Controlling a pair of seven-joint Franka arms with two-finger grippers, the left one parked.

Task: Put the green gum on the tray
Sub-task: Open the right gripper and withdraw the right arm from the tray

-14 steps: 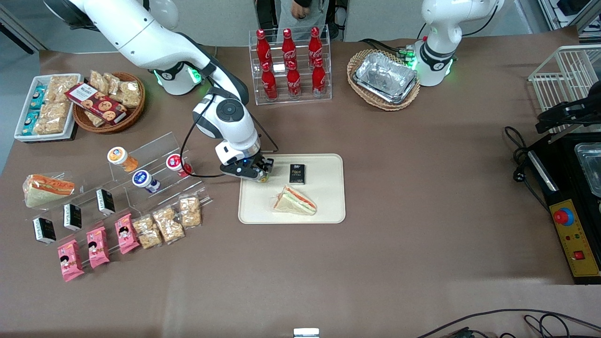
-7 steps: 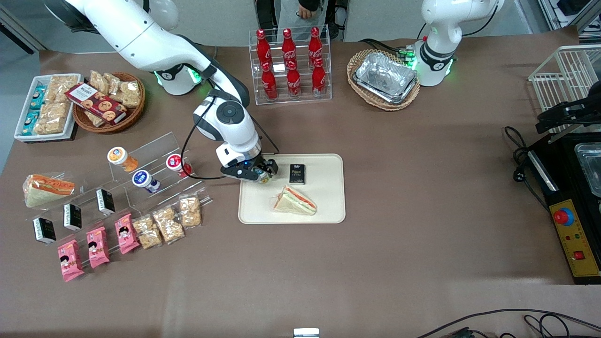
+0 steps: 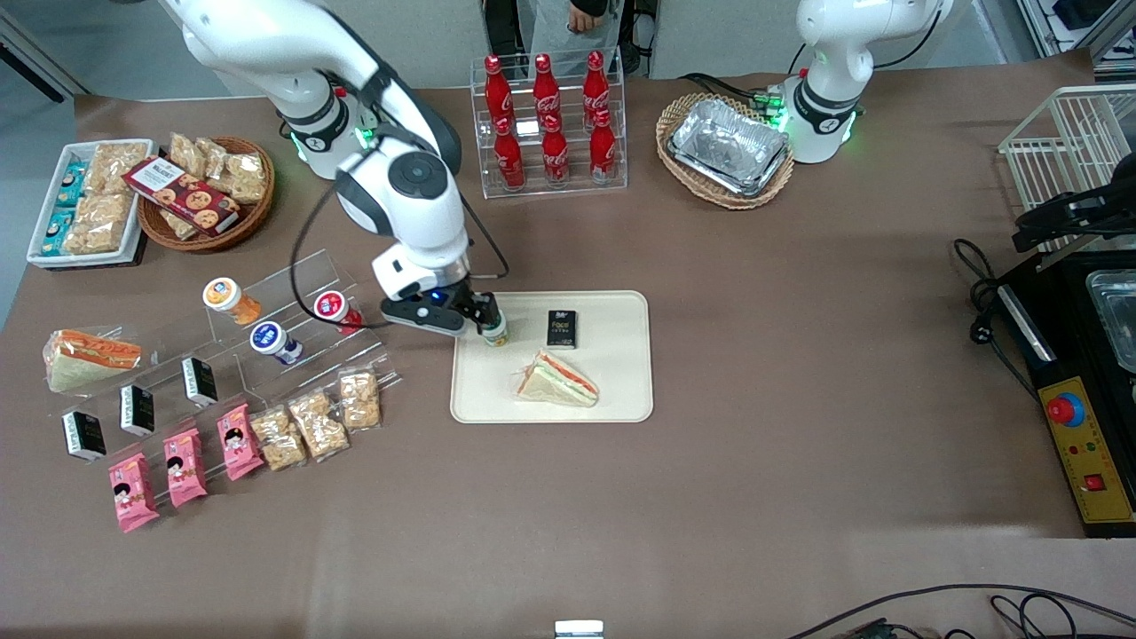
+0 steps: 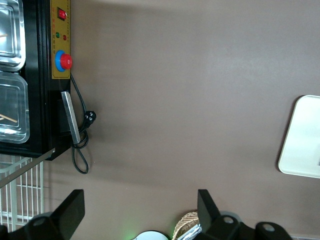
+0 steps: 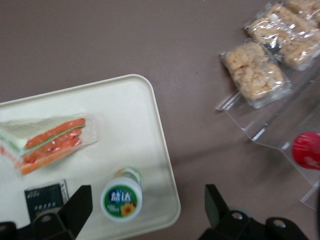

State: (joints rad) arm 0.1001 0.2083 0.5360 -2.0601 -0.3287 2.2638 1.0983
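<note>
The green gum [image 3: 495, 334] stands upright on the cream tray [image 3: 612, 390], close to the tray corner nearest the working arm and farthest from the front camera. Its white, green-rimmed lid [image 5: 121, 201] faces the wrist camera, with tray surface [image 5: 130, 130] all round it. My gripper [image 3: 470, 315] hangs just above the gum and slightly toward the working arm's end. The gripper [image 5: 145, 206] is open, its fingers [image 5: 75, 206] wide apart and clear of the bottle.
A wrapped sandwich [image 3: 557, 379] and a black packet [image 3: 561, 328] also lie on the tray. Beside the tray, toward the working arm's end, stands an acrylic stand with red-lidded [image 3: 333, 308], blue-lidded [image 3: 269, 338] and orange-lidded [image 3: 222, 295] bottles. A cola rack [image 3: 550, 124] stands farther from the camera.
The gripper has let go of the green gum, which now stands free on the tray. The arm has risen and drawn back a little toward the working arm's end.
</note>
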